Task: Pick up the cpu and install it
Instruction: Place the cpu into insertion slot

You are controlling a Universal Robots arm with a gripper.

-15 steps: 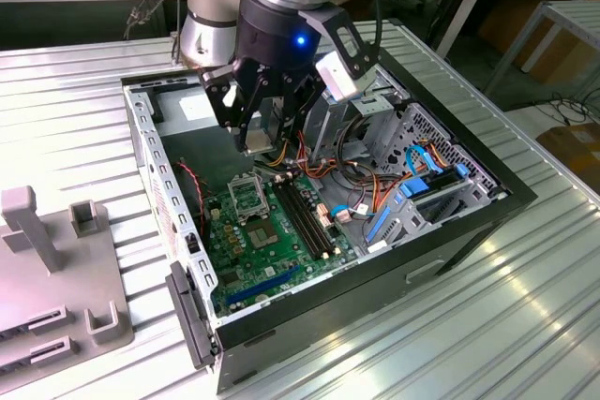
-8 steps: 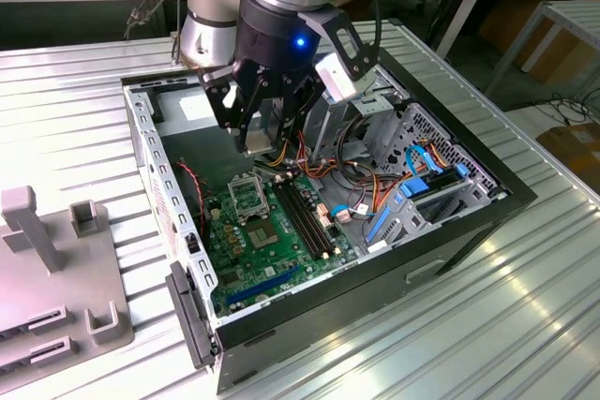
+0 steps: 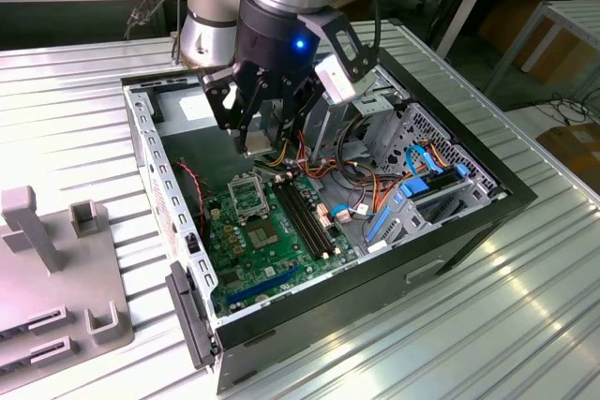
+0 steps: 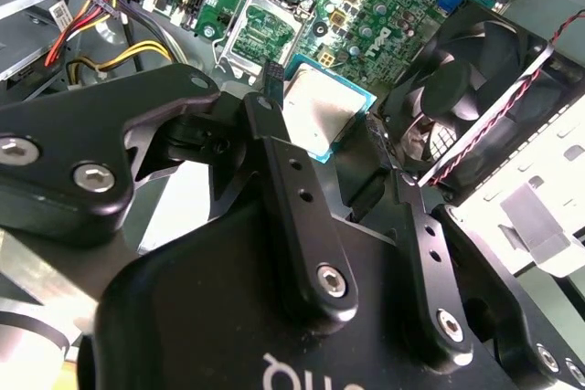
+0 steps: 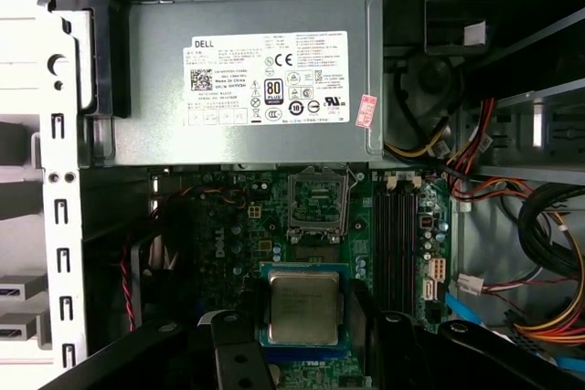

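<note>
The cpu (image 5: 303,308) is a small square chip with a silver-grey top and a blue-green edge. My gripper (image 5: 304,321) is shut on it, one black finger on each side. In the second wrist view the cpu (image 4: 320,109) sits between the fingers (image 4: 275,139), held in the air above the green motherboard (image 4: 393,6). The metal-framed socket (image 5: 318,203) lies open on the board, a little way from the chip, and also shows in the second wrist view as the socket (image 4: 265,36). In the exterior view the gripper (image 3: 256,145) hangs inside the open computer case, just above the socket (image 3: 246,196).
A grey power supply (image 5: 247,79) fills the case end beyond the socket. A black fan (image 4: 475,79) with a red and black wire sits beside the board. Memory slots (image 5: 398,235), bundled cables (image 3: 375,185) and drive cages (image 3: 431,166) crowd the other side. A grey fixture (image 3: 56,269) stands on the table.
</note>
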